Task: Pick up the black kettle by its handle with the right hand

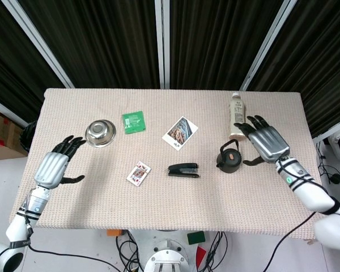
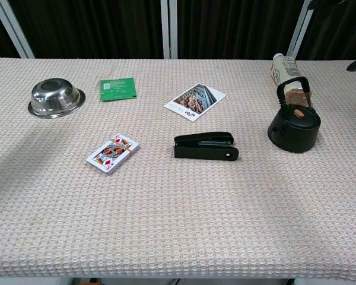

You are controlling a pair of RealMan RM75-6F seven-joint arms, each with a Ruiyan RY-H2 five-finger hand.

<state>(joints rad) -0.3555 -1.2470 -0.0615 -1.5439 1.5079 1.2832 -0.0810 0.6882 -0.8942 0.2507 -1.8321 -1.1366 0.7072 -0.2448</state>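
Sitting upright on the desk (image 1: pixel 283 122) near its right side, black kettle (image 1: pixel 230 156) with handle (image 2: pixel 292 90) raised, just in front of a lying bottle (image 1: pixel 236 115). Hovering just right of the kettle with fingers spread and holding nothing, right hand (image 1: pixel 266 143). Hanging open and empty near the steel bowl (image 1: pixel 100 132), left hand (image 1: pixel 52 168).

Right hand (image 1: pixel 266 143) fingers spread, left hand (image 1: pixel 52 166) fingers spread

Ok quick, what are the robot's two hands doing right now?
Left hand: open, fingers apart, holding nothing.
Right hand: open, fingers spread beside the black metal kettle, not gripping it.
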